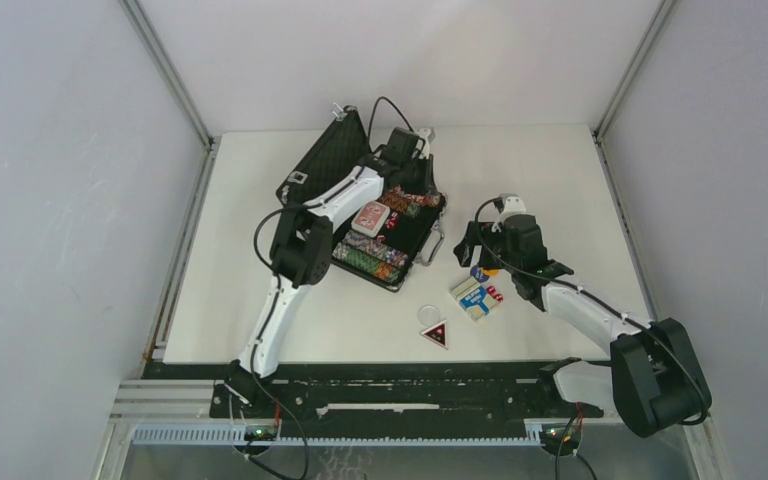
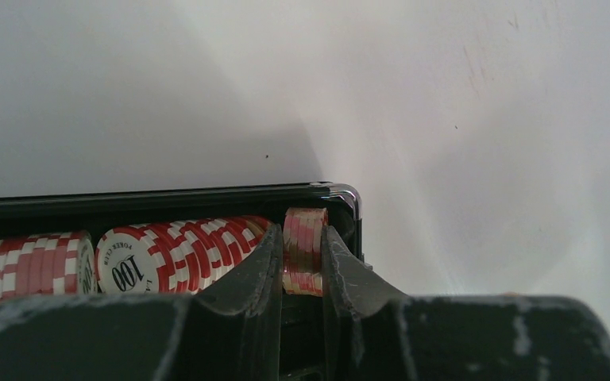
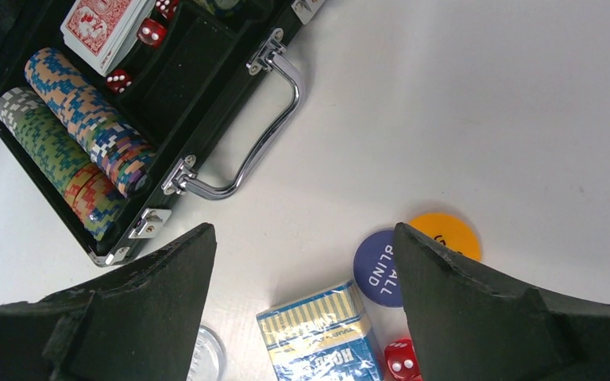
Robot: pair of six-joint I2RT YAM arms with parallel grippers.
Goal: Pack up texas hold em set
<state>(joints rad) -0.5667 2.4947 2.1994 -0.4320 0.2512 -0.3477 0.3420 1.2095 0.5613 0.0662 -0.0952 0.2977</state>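
Left hand (image 2: 302,252) pinches red chips (image 2: 306,221) edge-on, fitting the briefcase (image 2: 167,196) row's end. Right hand (image 3: 303,236) gapes wide, empty, over the blue deck (image 3: 322,337) on the desk (image 3: 484,119), likely next.

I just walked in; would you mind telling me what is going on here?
The left hand grips a few red-and-white chips in a corner of the open briefcase. The right hand hovers open beside the briefcase, above a blue card deck, a blue token, an orange token and a red die not yet packed.
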